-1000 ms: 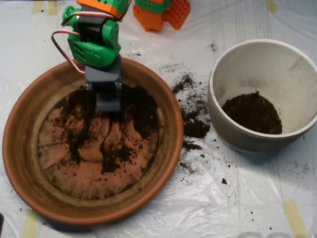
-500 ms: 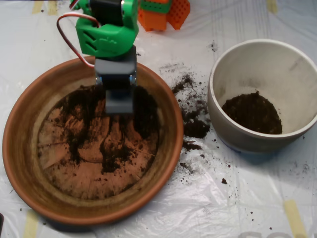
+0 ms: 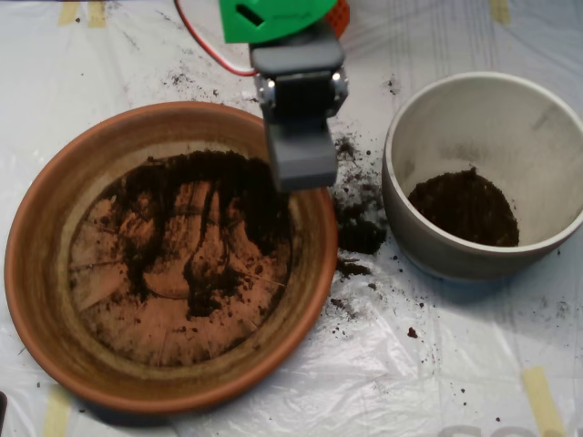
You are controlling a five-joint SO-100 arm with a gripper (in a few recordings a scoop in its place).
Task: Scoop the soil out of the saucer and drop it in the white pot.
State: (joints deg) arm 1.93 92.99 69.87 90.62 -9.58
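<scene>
One grey scoop (image 3: 302, 164) above saucer's (image 3: 55, 300) upper-right rim; can't tell if open or loaded. Soil (image 3: 241, 196) streaked across saucer base, more piled in white pot (image 3: 547, 118), crumbs between them.

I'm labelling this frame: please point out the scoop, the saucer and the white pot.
scoop (image 3: 301, 167), overhead view, lower end of the grey shell.
saucer (image 3: 36, 228), overhead view, left inner wall below the rim.
white pot (image 3: 510, 118), overhead view, bare inner wall above the soil.
</scene>
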